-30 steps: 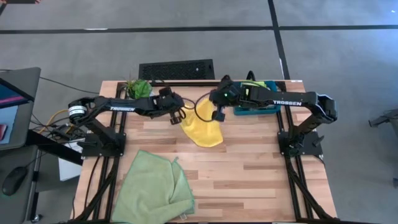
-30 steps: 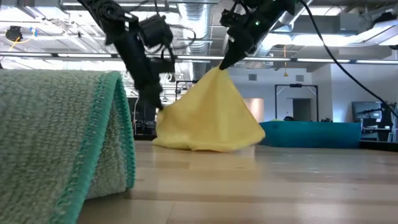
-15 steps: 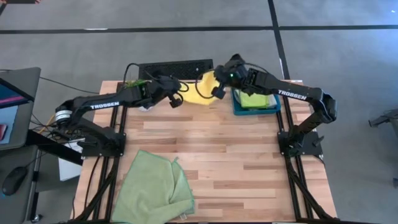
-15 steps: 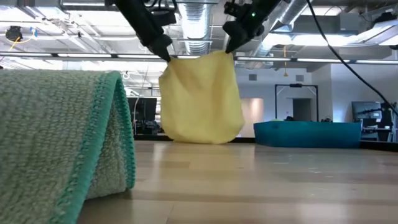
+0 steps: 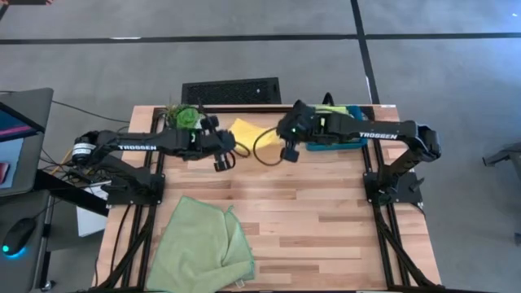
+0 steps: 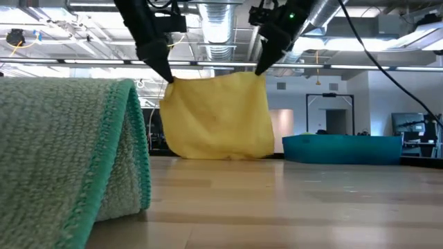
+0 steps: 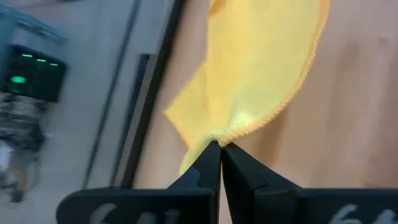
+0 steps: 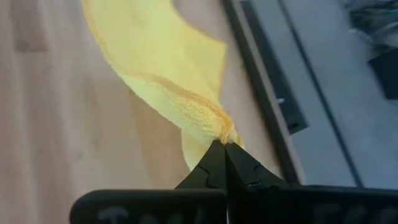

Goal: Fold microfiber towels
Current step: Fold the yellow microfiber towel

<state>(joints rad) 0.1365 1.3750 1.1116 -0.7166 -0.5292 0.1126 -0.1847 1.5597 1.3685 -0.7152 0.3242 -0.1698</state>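
Low view, near to far: pale green towel (image 6: 69, 155) bunched at frame left foreground, out of the way; beyond, centre frame, yellow towel (image 6: 218, 114) hangs spread, hem brushing the surface (image 6: 291, 200), because left end effector (image 6: 168, 77) and right end effector (image 6: 259, 69) each pinch an upper corner, likely to lay it flat for folding; teal tray (image 6: 346, 149) at right rear.

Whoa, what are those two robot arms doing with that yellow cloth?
They are working on folding towels. The left gripper and the right gripper are each shut on a top corner of the yellow towel, holding it spread between them above the back of the wooden table, its lower edge about at the tabletop. A larger pale green towel lies bunched at the front, and a teal tray sits at the back right.
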